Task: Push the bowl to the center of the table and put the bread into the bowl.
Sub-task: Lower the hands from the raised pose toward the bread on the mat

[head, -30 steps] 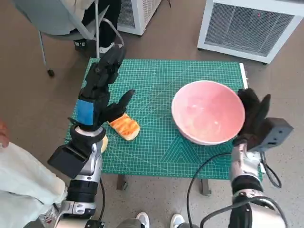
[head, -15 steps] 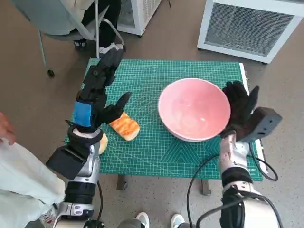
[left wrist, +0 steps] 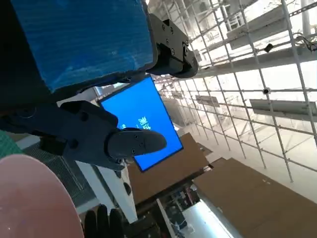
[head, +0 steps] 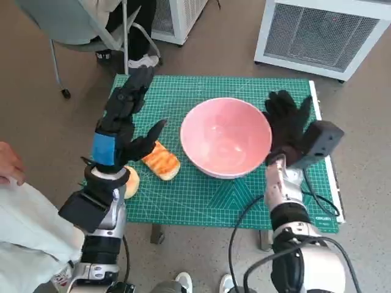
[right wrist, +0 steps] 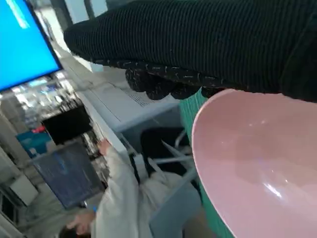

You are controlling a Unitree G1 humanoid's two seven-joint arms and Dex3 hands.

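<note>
The wide pink ceramic bowl (head: 225, 137) sits near the middle of the green cutting-mat table (head: 183, 195), with the gloved right robot hand (head: 287, 122) flat against its far-right rim, fingers spread, grasping nothing. The toasted orange bread slice (head: 161, 162) lies left of the bowl, just beside the left robot hand (head: 125, 122), which hangs released above the mat.

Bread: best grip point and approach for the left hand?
Probably across the short width of the bread, from above. It lies flat and elongated on the mat, long sides exposed, and the left hand hovers open beside it, clear of the bowl.
</note>
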